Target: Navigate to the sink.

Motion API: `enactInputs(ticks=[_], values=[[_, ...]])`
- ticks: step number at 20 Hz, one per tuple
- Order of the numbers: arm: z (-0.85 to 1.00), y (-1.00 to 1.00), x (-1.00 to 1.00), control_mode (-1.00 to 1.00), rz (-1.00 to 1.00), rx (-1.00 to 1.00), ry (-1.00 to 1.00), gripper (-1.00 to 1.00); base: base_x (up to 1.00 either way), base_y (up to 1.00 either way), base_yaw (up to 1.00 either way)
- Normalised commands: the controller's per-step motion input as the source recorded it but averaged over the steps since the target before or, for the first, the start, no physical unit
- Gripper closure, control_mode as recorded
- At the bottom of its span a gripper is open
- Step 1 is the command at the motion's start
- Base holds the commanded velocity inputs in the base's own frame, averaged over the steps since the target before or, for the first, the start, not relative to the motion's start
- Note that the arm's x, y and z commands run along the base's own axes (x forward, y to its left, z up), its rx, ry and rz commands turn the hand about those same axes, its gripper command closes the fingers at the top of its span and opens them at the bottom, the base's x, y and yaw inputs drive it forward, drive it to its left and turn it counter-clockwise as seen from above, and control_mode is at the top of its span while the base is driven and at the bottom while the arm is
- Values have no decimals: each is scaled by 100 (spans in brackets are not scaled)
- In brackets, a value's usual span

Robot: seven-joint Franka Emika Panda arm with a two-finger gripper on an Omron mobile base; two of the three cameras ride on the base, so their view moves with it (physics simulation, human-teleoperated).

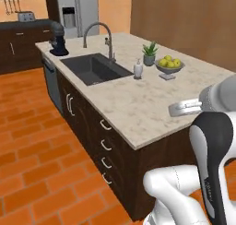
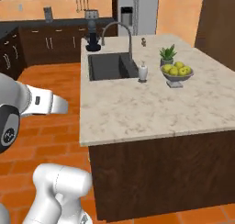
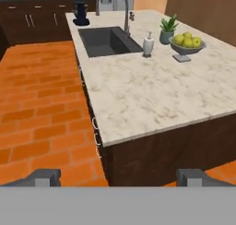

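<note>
The sink [image 1: 96, 68] is set in the far left part of the island counter [image 1: 138, 104], well ahead of the robot, which stands off the near corner of the island. Its long side runs along the island's left edge, beside the brick floor [image 1: 32, 145], with the tall faucet [image 1: 99, 37] at its right rim and a dark stand mixer [image 1: 58, 38] beyond its far end. A soap bottle [image 3: 148, 44], a small plant [image 3: 168, 29] and a bowl of fruit [image 3: 186, 43] sit to the right of it. Reaching it likely means driving forward along the island's left side. The gripper [image 3: 120, 177] holds nothing and touches nothing; its two fingertips [image 3: 45, 177] stand well apart, wide open, high above the near floor.
</note>
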Motion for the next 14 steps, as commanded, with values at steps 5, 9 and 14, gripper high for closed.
enactInputs(ticks=[5,9,14], values=[[0,0,0,100,0,0,0,-100,35,24,-78],[0,0,0,100,0,0,0,-100,1,24,-80],[0,0,0,100,0,0,0,-100,0,21,-82]])
